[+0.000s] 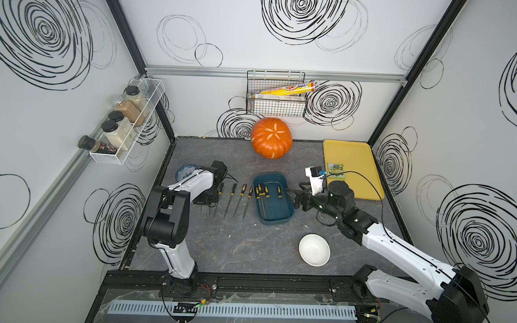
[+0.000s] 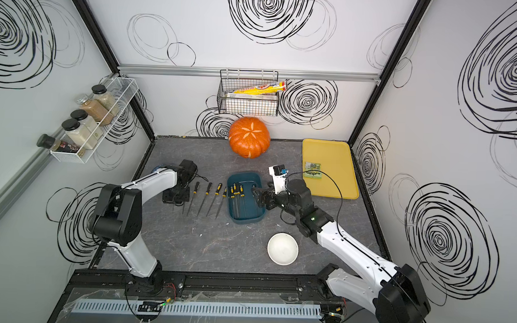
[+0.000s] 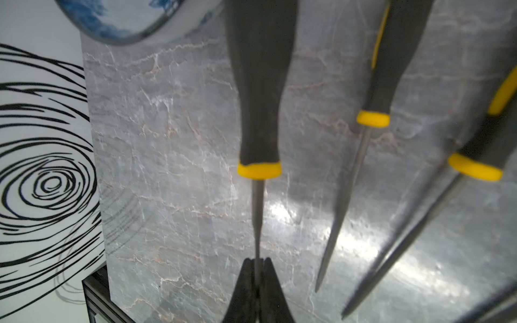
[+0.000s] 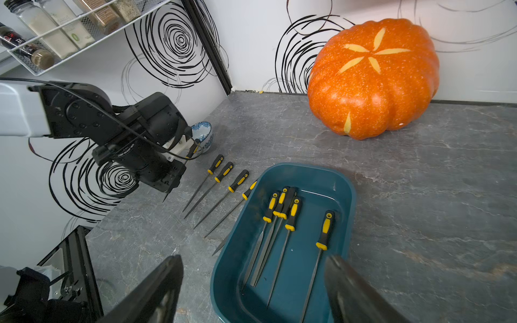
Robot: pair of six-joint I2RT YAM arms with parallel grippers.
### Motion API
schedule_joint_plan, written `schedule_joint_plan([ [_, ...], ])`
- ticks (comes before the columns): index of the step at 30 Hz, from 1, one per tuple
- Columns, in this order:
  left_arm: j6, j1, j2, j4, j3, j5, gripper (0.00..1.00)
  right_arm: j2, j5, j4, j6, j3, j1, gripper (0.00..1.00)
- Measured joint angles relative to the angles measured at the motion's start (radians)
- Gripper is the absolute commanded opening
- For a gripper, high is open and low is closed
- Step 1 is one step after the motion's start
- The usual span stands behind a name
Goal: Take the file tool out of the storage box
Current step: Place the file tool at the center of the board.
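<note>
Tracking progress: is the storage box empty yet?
Not empty: in the right wrist view, several files lie on the floor of the box.

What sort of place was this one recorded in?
Probably a mock kitchen built inside a lab booth: a marble-look counter, a wall rack of spice jars, a wire basket and a carved pumpkin, enclosed by swirl-printed panels on aluminium framing.

One storage box [image 1: 271,177], one pumpkin [image 1: 271,138], one tray [image 1: 352,159], two bowls [image 1: 314,249], five jars [image 1: 116,133], about ten files [image 1: 234,188].
</note>
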Motion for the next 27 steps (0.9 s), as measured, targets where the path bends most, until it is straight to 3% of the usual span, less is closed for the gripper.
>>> schedule_joint_plan([
  [13,0.049,0.015,0.128,-0.018,0.017,-0.014,0.00,0.000,0.000,0.000,0.000,0.000,0.000,0.84],
  [27,0.095,0.031,0.156,-0.032,0.036,0.000,0.02,0.003,0.000,0.000,0.000,0.000,0.000,0.84],
])
